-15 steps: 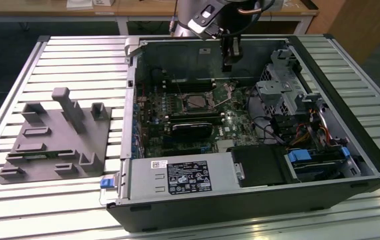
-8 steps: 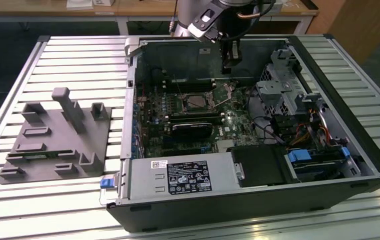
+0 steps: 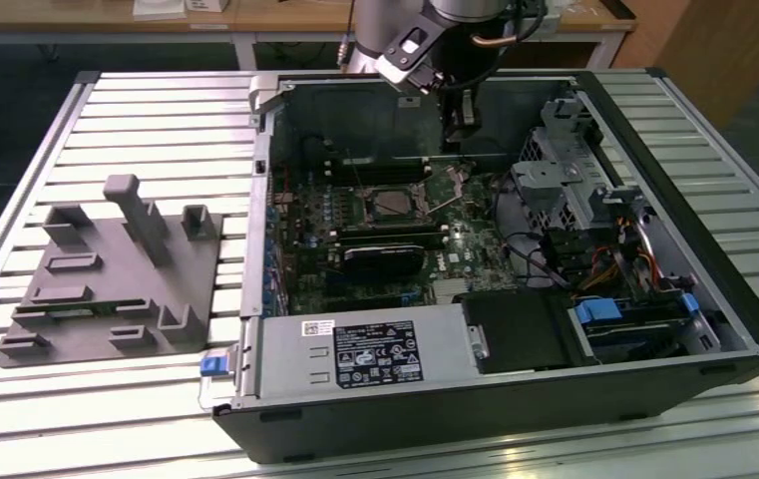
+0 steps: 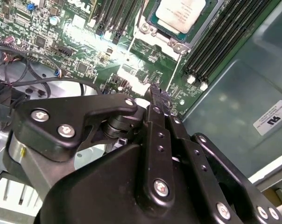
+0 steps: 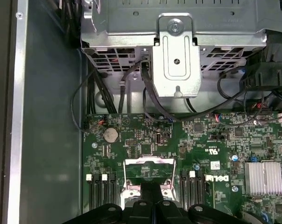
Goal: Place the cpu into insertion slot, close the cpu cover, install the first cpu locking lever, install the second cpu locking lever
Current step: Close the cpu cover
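Observation:
The cpu (image 4: 180, 13), with its silvery-tan top, lies flat in the insertion slot (image 3: 390, 205) on the green board inside the open computer case. The cpu cover (image 5: 148, 162), a thin silvery frame, stands tilted up from the slot's edge. My gripper (image 4: 160, 100) reaches down into the case beside the slot on the exterior view's right. Its black fingers are shut together and their tips are in the air above the cover. They neither pinch it nor touch it. In the exterior view the gripper (image 3: 459, 135) hangs just behind the slot.
Long black memory slots (image 4: 220, 42) flank the socket. A metal drive cage (image 5: 173, 60) with black cables stands close beside the gripper. A black card (image 3: 379, 261) and the power supply (image 3: 366, 354) lie nearer the front. A grey fixture block (image 3: 107, 289) sits on the slatted table.

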